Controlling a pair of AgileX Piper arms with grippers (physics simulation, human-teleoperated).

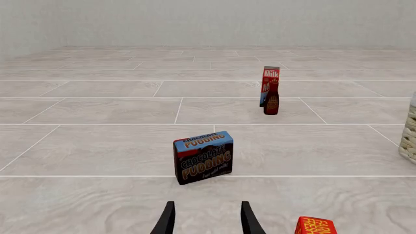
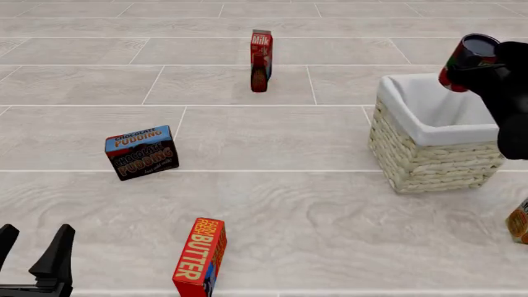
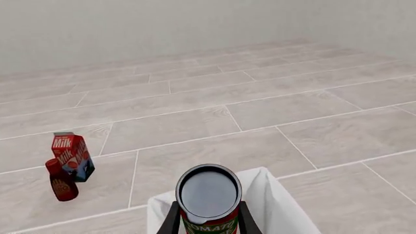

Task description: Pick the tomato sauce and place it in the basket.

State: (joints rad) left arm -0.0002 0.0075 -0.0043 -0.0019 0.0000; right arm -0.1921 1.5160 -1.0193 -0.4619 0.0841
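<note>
— What does your left wrist camera see?
— My left gripper [image 1: 206,219], fingers spread wide, holding nothing, facing a chocolate pudding box [image 1: 202,157].

— Front view?
— My right gripper [image 2: 483,65] clamps the small dark red tomato sauce can [image 2: 467,62], tilted above the pale woven wicker basket [image 2: 433,164].

— Right wrist?
— Can between my fingers, white lining below.

One basket [image 2: 433,158], one can [image 2: 467,62], two cartons [image 2: 261,43], one bottle [image 2: 259,73], one pudding box [image 2: 142,152].
</note>
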